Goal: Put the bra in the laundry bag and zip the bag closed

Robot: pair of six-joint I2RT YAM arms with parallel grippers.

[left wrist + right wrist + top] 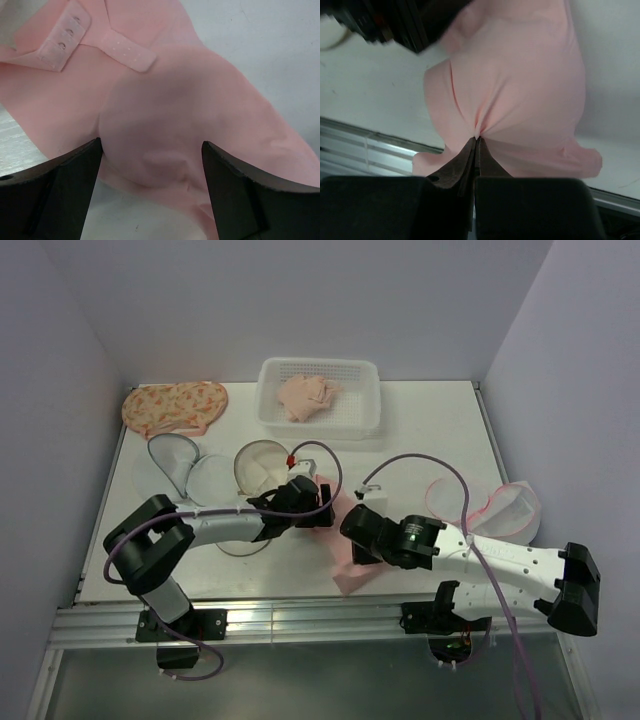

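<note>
Item: bra (350, 575), pale pink, crumpled and partly lifted off the table (420, 430) near its front edge, between the two arms. Right gripper (476, 141): fingers pressed together on a thin fold of one cup, held only at the very tips. Left gripper (151, 145): fingers apart, poised over the other cup with the hook strap (60, 42) beyond, touching nothing that I can make out. Bag (505, 510): pink-rimmed mesh, low on the table well off to the right of the bra. Whether its zip is open I cannot tell from here. Hazards, as I judge them: the hold is shallow, so a quick lift could let the fold slide out and drop the bra. The loose end lies by the metal rail (300, 615) at the table front and might catch on it or slip over. If the left fingers close while the right gripper pulls, the two would stretch the fabric between them rather than carry it. The bag is light and unheld, likely to skate away or fold shut when the bra is pushed at it. A second, tan-rimmed mesh bag (262, 468) sits just behind the left gripper and could be knocked.
</note>
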